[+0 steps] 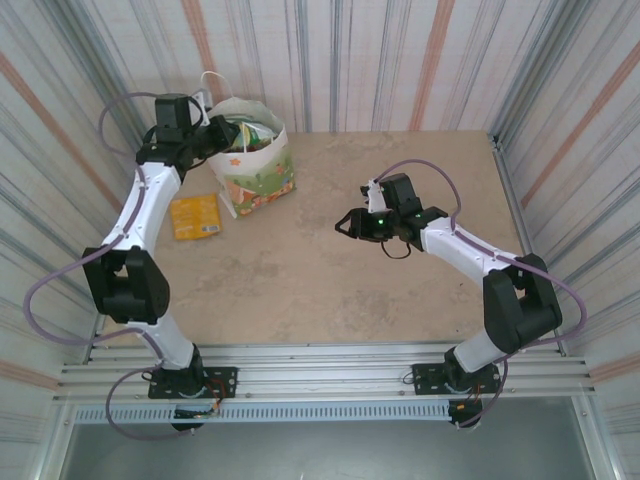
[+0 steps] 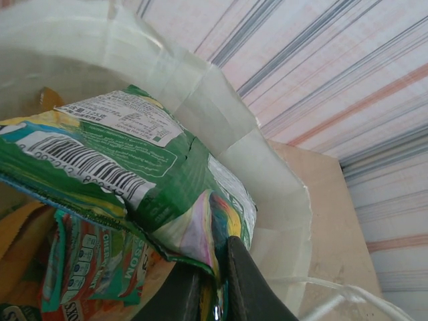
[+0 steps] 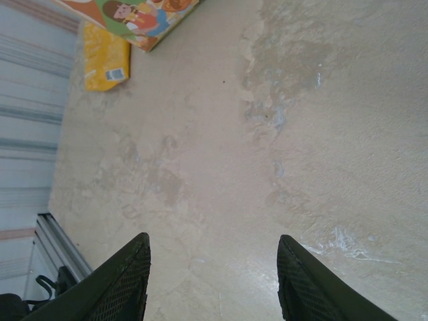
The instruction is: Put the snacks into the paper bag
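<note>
The left gripper [image 2: 214, 271] is clenched on a corner of a green packet [image 2: 127, 157], in the mouth of the paper bag [image 1: 262, 172]. The bag stands at 11 o'clock on the counter [image 1: 320, 280]. A yellow-orange packet [image 1: 195, 216] lies flat at its 8 o'clock. The right gripper [image 1: 350, 222] hangs released, jaws apart, over the middle of the counter.

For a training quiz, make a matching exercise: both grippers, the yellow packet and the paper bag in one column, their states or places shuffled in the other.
1 left gripper
2 right gripper
3 yellow packet
4 paper bag

A lies flat on the table beside the bag
B open above bare table
C shut on the green-and-white packet at the bag's mouth
D has other packets inside

Pairs: 1-C, 2-B, 3-A, 4-D
</note>
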### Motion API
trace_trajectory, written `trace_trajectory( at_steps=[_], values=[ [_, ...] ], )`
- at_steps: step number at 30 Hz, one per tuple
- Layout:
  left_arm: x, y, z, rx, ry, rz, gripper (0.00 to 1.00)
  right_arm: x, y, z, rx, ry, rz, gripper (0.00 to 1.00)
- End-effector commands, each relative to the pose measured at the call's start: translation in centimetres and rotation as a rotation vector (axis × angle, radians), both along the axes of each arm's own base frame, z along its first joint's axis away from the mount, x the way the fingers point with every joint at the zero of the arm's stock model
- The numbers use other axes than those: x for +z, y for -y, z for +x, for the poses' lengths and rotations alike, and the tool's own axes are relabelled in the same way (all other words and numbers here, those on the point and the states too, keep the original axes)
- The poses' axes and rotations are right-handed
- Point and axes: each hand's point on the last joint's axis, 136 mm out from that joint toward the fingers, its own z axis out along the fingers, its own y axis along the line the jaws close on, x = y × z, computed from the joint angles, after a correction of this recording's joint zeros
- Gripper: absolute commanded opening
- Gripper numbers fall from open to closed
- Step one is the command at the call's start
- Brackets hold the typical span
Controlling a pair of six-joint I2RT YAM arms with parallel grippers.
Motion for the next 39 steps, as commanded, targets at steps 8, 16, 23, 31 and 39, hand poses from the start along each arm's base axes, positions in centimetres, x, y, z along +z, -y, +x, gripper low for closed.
trace_trajectory(
  at_steps=[8, 16, 23, 31, 39],
  values=[
    [2.7, -1.2, -0.8, 0.031, 0.070, 0.089, 0.45, 0.4, 0.0, 0.3, -0.008, 0.011, -0.022, 0.51],
    [5.1, -5.3, -6.1, 0.161, 0.106, 0.296, 0.52, 0.4, 0.2, 0.2, -0.012, 0.018, -0.032, 0.51],
    [0.0, -10.4, -10.6, 0.317, -0.036, 0.358, 0.59, 0.1, -0.1, 0.2, -0.009, 0.014, -0.015, 0.51],
    [-11.1, -15.1, -12.2, 0.426, -0.278, 0.297, 0.61, -0.6, -0.2, -0.2, 0.000, 0.002, -0.024, 0.51],
    [-16.8, -18.1, -10.2, 0.451, -0.418, 0.264, 0.60, -1.2, 0.0, -0.3, 0.004, -0.001, -0.037, 0.51]
  ],
)
